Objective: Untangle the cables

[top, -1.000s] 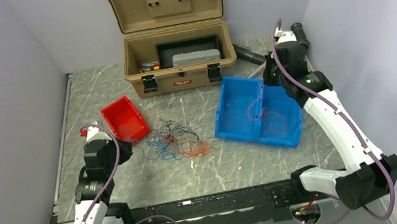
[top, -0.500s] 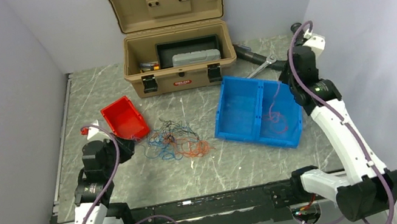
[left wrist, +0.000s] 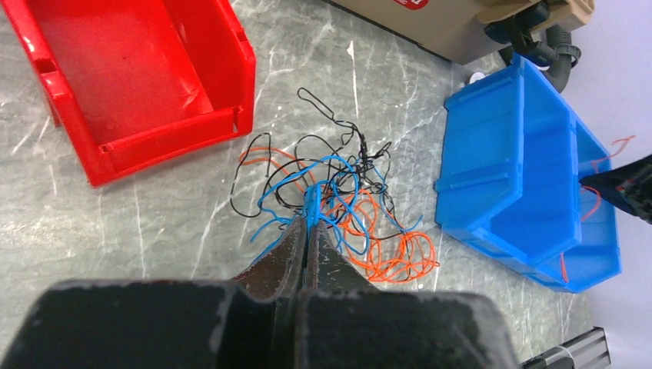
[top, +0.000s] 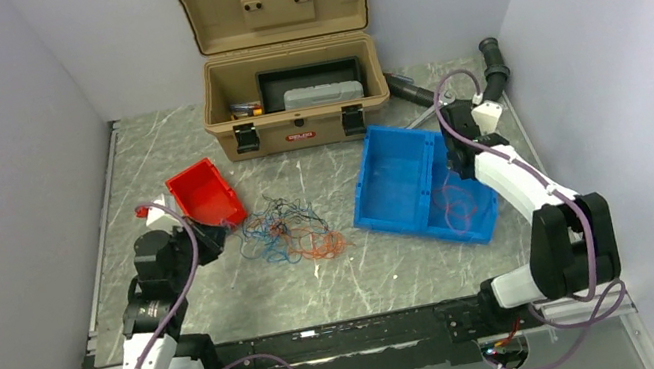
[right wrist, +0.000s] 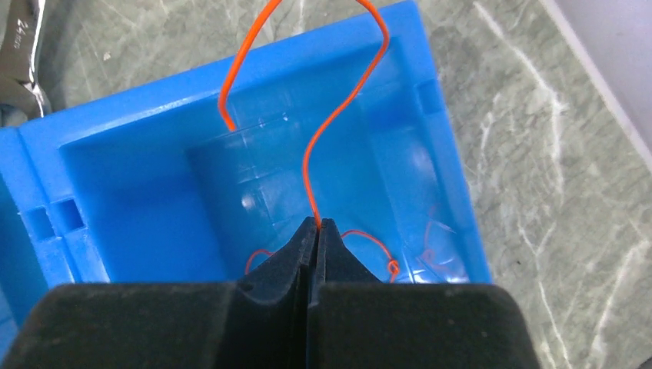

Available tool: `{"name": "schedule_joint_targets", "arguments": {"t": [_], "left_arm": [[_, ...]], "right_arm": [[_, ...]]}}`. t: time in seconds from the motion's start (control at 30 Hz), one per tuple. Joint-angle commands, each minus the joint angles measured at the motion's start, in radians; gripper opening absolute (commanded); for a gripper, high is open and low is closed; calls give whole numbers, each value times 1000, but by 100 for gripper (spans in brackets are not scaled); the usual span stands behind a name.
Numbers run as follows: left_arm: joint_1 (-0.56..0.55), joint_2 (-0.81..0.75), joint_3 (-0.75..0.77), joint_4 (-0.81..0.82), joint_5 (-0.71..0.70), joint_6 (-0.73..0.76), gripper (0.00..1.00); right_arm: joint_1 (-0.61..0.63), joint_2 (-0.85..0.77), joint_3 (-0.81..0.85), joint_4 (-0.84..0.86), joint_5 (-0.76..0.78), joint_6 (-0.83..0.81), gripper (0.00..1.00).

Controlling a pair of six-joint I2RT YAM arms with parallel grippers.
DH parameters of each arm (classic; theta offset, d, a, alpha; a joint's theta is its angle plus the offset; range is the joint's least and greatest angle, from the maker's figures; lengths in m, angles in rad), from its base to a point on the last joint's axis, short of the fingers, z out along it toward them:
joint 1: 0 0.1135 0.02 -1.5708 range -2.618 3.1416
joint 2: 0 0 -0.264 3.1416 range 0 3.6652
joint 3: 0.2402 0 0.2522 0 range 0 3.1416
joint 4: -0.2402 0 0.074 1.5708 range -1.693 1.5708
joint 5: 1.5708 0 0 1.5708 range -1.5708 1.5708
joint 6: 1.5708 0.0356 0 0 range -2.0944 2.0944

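The tangle of cables (top: 289,232), made of thin blue, black and orange strands, lies on the grey marbled table (top: 398,263) between the red bin (top: 183,180) and the blue bin (top: 366,186), apart from both. The left gripper (left wrist: 307,227) sits at the near edge of the tangle with its fingers pressed together, pinching a small bundle of blue strands. The right gripper (right wrist: 317,224) hangs over the right-hand compartment of the blue bin, fingers together on one orange wire (right wrist: 311,165). This wire rises from the fingertips in a loop, and its free end drops back over the compartment. Further orange strands lie on that compartment's floor. Behind the bins stands an open tan toolbox (top: 272,128), lid upright. It carries a small red label (top: 300,135) on its front between the two black latches. The lettering on this label is too small to read.
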State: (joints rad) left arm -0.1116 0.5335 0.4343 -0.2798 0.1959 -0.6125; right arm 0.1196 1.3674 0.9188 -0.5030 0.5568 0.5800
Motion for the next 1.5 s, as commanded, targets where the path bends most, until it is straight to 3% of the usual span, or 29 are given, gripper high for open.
{"name": "schedule_joint_targets", "arguments": {"t": [0.0, 0.27, 0.43, 0.47, 0.53, 0.57, 0.7, 0.83, 0.9, 1.07, 1.17, 1.3, 1.37, 1.47], "left_arm": [[4, 13, 2, 96, 66, 22, 0], [4, 25, -2, 108, 75, 31, 0], [4, 24, 7, 93, 74, 46, 0], [4, 22, 7, 91, 75, 48, 0], [4, 19, 11, 87, 76, 53, 0], [4, 19, 12, 87, 78, 55, 0], [4, 22, 11, 105, 111, 62, 0], [3, 50, 13, 131, 159, 59, 0], [-1, 69, 18, 146, 192, 61, 0], [-46, 126, 54, 149, 241, 66, 0], [-104, 147, 82, 141, 246, 67, 0], [-196, 171, 126, 124, 226, 89, 0], [-228, 186, 155, 111, 221, 109, 0], [-242, 207, 193, 99, 250, 146, 0]], "right_arm": [[-5, 8, -32, 69, -70, 61, 0], [-7, 37, -138, 123, -196, 198, 0], [-30, 56, -110, 113, -223, 207, 0], [-30, 53, -86, 86, -206, 207, 5], [-29, 40, -41, 37, -149, 195, 39], [-29, 24, -26, 23, -132, 184, 44], [-27, -82, -9, -1, -99, 153, 49], [-15, -173, -12, -20, -142, 115, 61], [-10, -214, -14, -41, -176, 99, 61], [0, -385, -70, 10, -458, -27, 60], [8, -487, -106, 61, -651, -65, 65], [49, -508, -108, 126, -884, -77, 69], [127, -473, -86, 144, -913, -96, 69], [314, -381, -25, 157, -838, -153, 69]]}}
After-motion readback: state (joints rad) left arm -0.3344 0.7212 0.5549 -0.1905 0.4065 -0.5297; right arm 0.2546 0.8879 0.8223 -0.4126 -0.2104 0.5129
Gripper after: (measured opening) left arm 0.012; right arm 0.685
